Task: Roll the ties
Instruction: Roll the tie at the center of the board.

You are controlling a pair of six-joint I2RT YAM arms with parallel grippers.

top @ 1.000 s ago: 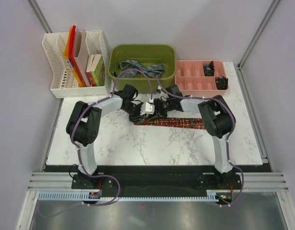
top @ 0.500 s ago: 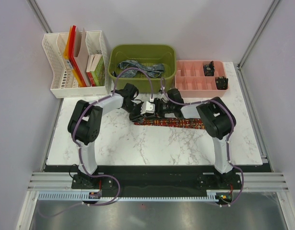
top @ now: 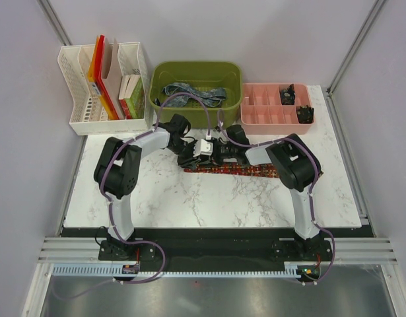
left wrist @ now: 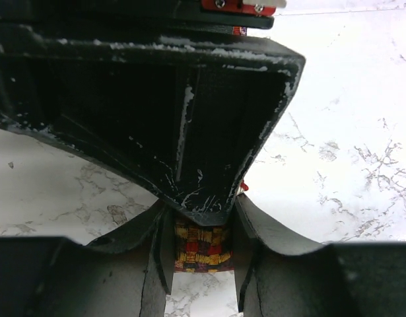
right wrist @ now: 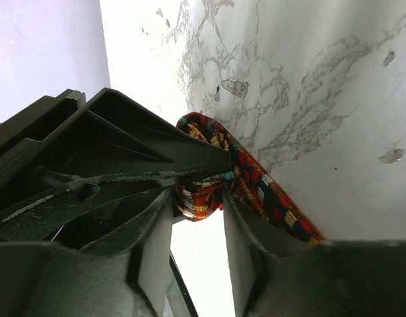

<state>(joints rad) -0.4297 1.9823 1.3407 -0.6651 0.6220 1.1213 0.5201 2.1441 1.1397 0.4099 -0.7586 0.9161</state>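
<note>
I observe the left claw (left wrist: 201, 228) clamped on the rolled end of the red patterned tie (top: 255, 172), at the centre of the table (top: 143, 198). Directly right, the right claw (right wrist: 197, 201) pinches the same roll. The remainder lies flat, running right. The blue-grey tie (top: 189, 92) sits in the far green bin (top: 196, 65).

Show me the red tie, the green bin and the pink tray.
red tie (top: 252, 171), top view, flat middle stretch.
green bin (top: 196, 65), top view, far rim.
pink tray (top: 282, 127), top view, near wall.
</note>
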